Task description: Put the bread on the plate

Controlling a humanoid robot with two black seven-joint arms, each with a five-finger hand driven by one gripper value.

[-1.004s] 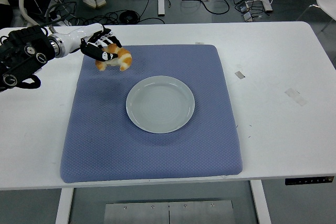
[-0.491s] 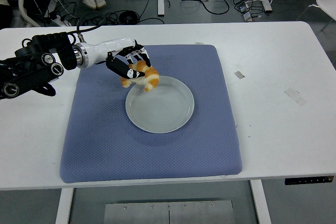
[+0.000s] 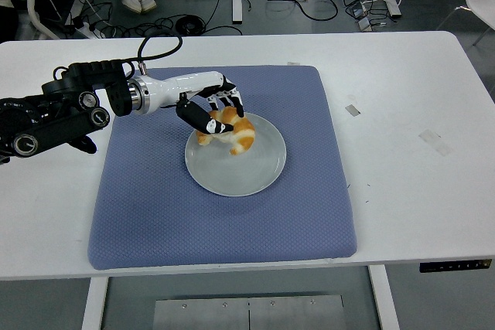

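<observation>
Bread (image 3: 234,135), golden-brown and lumpy, held over plate (image 3: 247,171).

On the one white table (image 3: 402,113) there is one blue mat (image 3: 224,222), one grey plate (image 3: 240,171), one piece of bread (image 3: 232,135), one robot hand (image 3: 213,112), and two small tape pieces (image 3: 353,110).

There is a single view, set high on the robot's side and looking forward and down. It stands far enough back to take in nearly the whole white table (image 3: 402,83), near edge at the bottom, with the blue mat (image 3: 224,222) central and cable-strewn floor (image 3: 271,5) beyond the far edge.
</observation>
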